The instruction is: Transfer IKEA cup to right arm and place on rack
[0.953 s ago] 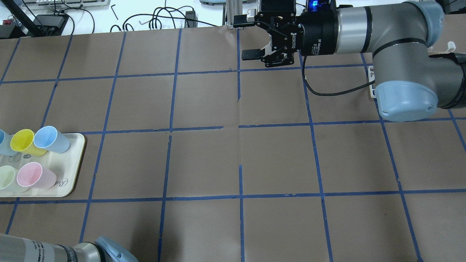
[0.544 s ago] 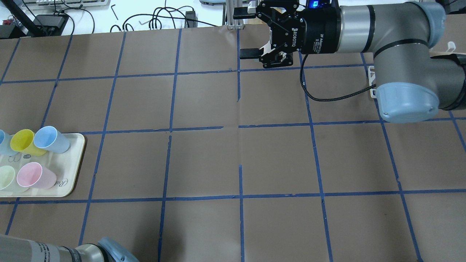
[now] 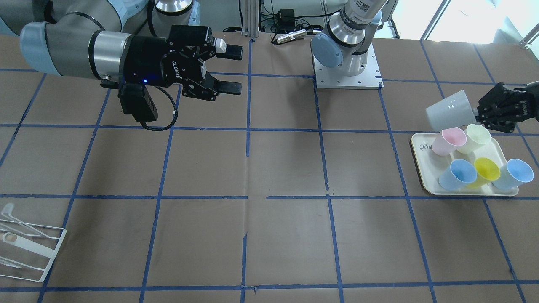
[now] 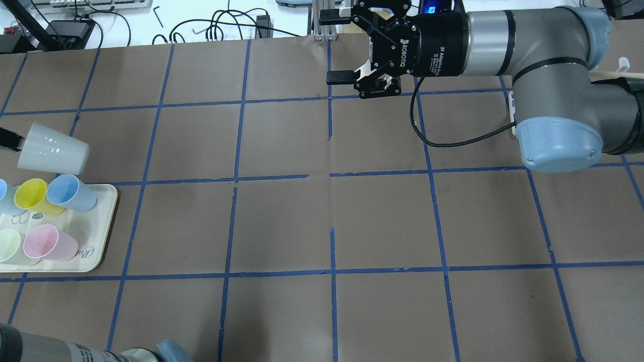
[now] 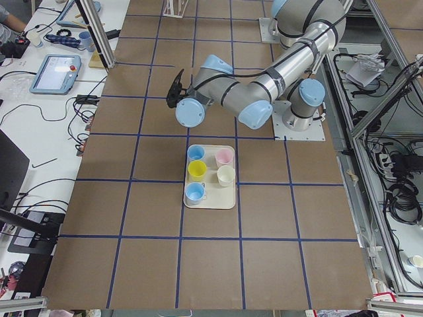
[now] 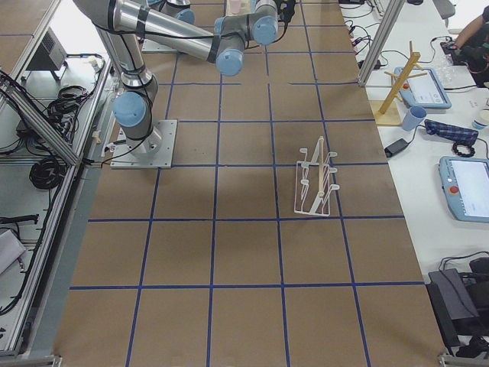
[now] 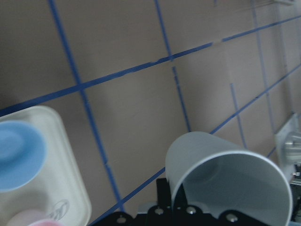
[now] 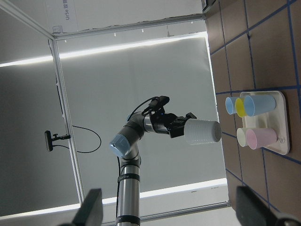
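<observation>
front-facing: the left gripper (image 3: 479,114) is clamped on the rim of the ikea cup (image 3: 449,112), held sideways in the air beside the tray (image 3: 417,162); the right gripper (image 3: 230,69) has its fingers spread, well apart from the cup. overhead: the cup's base points toward it. left wrist: thin, light plastic, probably slick and flexible, so grip the body near the base gently

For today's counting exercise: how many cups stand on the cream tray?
5: pink cup and pale green cup in one row; yellow cup between two light blue cups in the other. None looks hidden.

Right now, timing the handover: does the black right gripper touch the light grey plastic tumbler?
Apart. Overhead view shows bare table between right gripper and tumbler.
</observation>
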`<action>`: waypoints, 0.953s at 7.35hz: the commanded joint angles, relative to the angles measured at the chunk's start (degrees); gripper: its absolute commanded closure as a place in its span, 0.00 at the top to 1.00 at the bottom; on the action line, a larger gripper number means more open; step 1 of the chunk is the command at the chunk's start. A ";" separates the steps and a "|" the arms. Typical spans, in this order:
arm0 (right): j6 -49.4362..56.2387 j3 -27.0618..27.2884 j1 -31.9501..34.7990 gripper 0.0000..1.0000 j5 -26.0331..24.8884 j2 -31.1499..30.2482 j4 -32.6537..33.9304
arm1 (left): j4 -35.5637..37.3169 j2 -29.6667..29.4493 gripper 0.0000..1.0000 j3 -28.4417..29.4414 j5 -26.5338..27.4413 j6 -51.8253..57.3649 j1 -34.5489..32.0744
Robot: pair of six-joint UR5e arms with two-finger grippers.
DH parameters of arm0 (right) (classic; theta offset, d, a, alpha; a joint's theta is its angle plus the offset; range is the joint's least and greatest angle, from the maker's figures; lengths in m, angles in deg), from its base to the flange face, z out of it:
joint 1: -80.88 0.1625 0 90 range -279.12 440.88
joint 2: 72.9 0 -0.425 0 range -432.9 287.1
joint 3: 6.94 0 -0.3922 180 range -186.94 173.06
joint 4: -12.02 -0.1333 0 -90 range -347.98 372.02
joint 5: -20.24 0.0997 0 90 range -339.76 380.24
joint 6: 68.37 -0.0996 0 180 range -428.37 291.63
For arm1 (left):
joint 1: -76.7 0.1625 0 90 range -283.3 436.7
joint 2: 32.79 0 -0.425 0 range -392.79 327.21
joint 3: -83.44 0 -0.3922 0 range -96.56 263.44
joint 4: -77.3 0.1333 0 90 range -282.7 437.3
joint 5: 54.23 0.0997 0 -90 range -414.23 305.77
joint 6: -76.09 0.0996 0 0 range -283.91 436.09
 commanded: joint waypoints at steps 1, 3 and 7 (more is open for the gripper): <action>-3.03 1.09 0.01 1.00 0.03 0.13 -0.45 | -8.84 2.56 0.01 -2.87 -12.27 0.30 -7.95; -4.63 1.36 0.19 1.00 -0.15 -0.66 -0.10 | -11.32 4.68 0.02 -10.68 -22.64 0.56 -11.57; -6.30 1.36 0.45 1.00 -0.50 -0.14 -0.44 | -11.43 5.56 0.02 -12.91 -41.66 0.74 -23.79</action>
